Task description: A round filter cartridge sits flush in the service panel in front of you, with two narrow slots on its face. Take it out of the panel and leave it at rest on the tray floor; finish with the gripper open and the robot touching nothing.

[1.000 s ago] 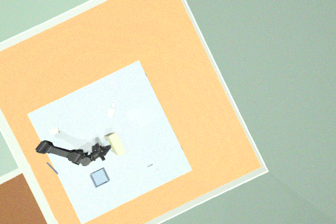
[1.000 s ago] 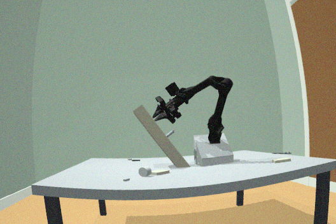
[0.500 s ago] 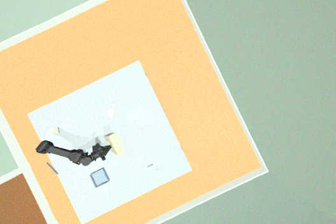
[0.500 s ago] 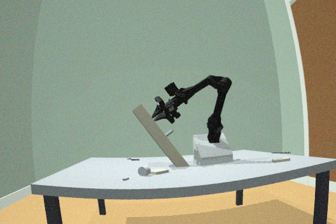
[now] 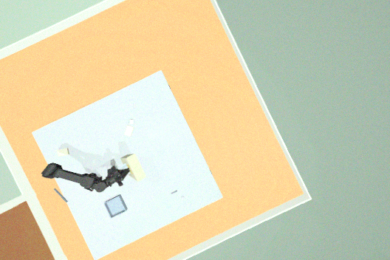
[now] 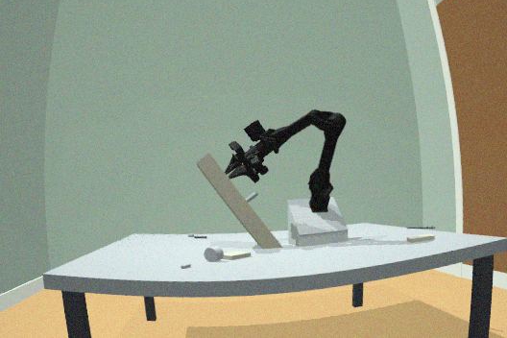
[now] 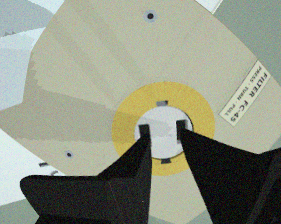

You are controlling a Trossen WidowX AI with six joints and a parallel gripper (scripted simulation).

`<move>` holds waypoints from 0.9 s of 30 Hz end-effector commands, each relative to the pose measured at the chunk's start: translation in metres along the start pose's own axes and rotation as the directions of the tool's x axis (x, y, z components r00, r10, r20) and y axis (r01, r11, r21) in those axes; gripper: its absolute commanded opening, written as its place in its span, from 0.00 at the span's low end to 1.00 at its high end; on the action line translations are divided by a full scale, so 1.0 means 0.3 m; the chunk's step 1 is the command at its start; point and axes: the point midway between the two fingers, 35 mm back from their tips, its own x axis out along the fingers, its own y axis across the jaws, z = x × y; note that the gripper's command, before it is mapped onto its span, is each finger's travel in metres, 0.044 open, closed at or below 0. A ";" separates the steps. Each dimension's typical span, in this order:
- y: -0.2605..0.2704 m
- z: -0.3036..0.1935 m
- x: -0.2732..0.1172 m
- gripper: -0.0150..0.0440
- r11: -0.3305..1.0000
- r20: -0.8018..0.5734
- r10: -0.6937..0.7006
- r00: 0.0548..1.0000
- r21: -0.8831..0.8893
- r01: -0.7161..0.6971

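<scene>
The beige service panel stands tilted in front of the arm. The round white filter cartridge sits in the panel inside a yellow ring, its two dark slots left and right on its face. My gripper is partly open with nothing between its fingers. In the wrist view the two fingertips overlap the lower parts of the slots; whether they are inside them I cannot tell. The small blue-grey tray lies on the table beside the arm.
A label is on the panel. A short grey peg sticks out from its front. Beside the panel lie a grey cylinder and a flat cream block. Another cream block lies near the arm's base. A thin rod is at the table's edge.
</scene>
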 end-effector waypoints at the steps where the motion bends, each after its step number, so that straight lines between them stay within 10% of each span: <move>1: 0.001 -0.003 0.006 0.44 1.000 -0.004 0.003 1.000 0.006 -0.003; 27: 0.002 -0.003 0.042 0.44 1.000 -0.004 0.002 1.000 0.006 -0.002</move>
